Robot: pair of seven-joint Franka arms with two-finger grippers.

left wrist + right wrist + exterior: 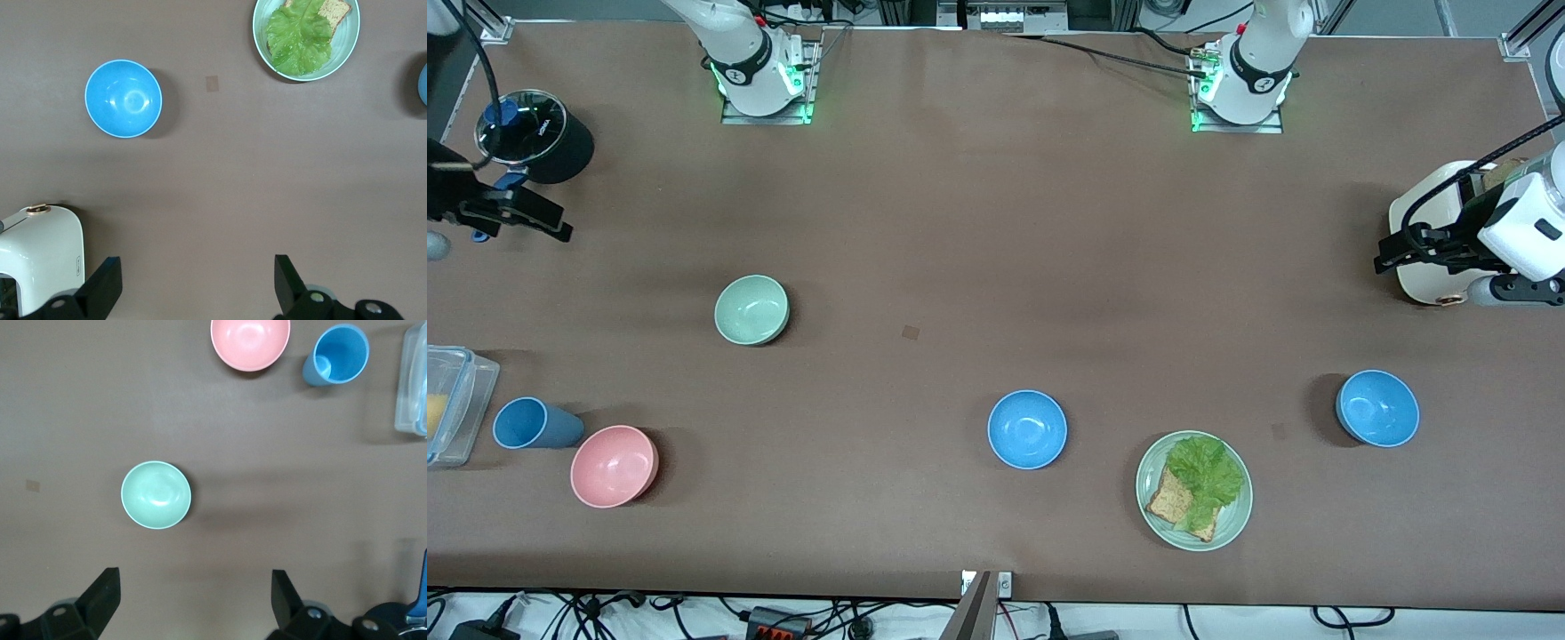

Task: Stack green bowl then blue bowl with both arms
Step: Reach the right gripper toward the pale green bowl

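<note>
Nothing is stacked yet, so the task appears to be at its start. The right gripper (520,216) hovers over the right arm's end of the table, fingers spread and empty, near the green bowl (751,308). The left gripper (1405,249), also spread and empty, hangs over a white appliance (1427,276). One blue bowl (1377,408) sits nearer the front camera than that appliance; the other blue bowl (1027,429) lies mid-table. The likely next move is a rim grasp on the green bowl.

The green bowl (751,309) sits upright and empty, farther from the front camera than the pink bowl (614,466). One blue bowl (1027,429) stands upright beside the plate (1152,498); its twin (1377,408) sits toward the left arm's end.
</note>
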